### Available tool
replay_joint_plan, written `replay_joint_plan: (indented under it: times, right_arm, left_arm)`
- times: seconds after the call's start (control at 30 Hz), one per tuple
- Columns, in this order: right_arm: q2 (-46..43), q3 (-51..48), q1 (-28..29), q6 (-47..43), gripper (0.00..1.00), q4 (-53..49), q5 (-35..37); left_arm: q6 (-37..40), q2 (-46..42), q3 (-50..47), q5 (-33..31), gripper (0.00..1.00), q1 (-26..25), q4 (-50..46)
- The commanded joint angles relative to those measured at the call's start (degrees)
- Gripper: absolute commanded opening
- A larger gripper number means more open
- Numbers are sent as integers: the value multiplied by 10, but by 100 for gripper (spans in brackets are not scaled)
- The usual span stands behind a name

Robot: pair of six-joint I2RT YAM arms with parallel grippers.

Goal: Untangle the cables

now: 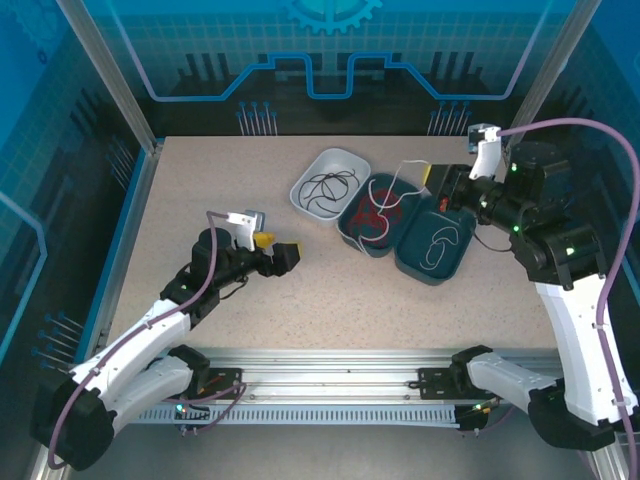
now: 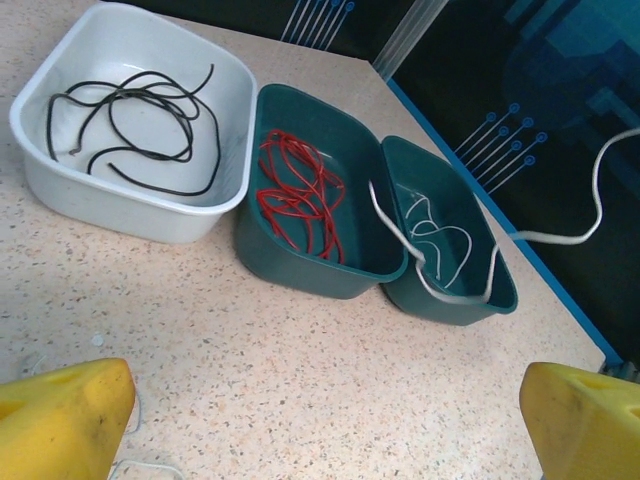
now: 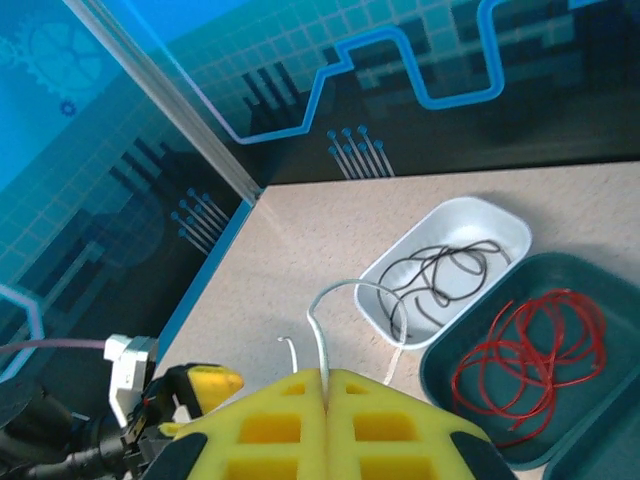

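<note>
**Fig.** Top, L-wrist and R-wrist views.

- **R gripper** (image 3: 326, 382): yellow fingers pressed together, pinching the white cable (image 3: 318, 340). It is held above the far-right part of the table (image 1: 200, 200), just beyond the trays.
- **White cable:** arcs up from the R pinch, then drops across the rim of the mid tray (image 2: 300, 270). Another white cable lies coiled in the end tray (image 2: 500, 295).
- **L gripper** (image 1: 278, 250): fingers spread wide, nothing between them. It is well above the table, near-left of the trays and well apart from every cable in them.
- **Black cable** (image 2: 150, 130): loose in the white tray (image 2: 130, 215), on the left of the row.
- **Red cable** (image 2: 300, 195): bunched in the mid tray.
- **Trays:** the 3 sit side by side, touching.
</note>
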Motion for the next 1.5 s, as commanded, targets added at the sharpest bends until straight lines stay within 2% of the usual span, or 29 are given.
replay_joint_plan:
  times: [0.0, 0.27, 0.6, 0.97, 1.3, 1.47]
  right_arm:
    - [15, 43, -18, -27, 0, -35, 16]
    - [49, 87, -47, -45, 0, -48, 55]
    - [76, 46, -94, -65, 0, -41, 133]
    - [88, -20, -145, -68, 0, -6, 138]
    - [112, -44, -155, -66, 0, 24, 128]
    - [111, -102, -155, -52, 0, 44, 132]
  left_arm:
    - [-14, -10, 13, -34, 99, 3, -18]
    - [-21, -11, 6, -65, 99, 3, -26]
    - [-19, -11, 2, -72, 99, 3, -35]
    - [-6, -13, 5, -93, 99, 3, -58]
    - [-7, -7, 3, -102, 99, 3, -54]
    - [-10, -2, 2, -102, 99, 3, -54]
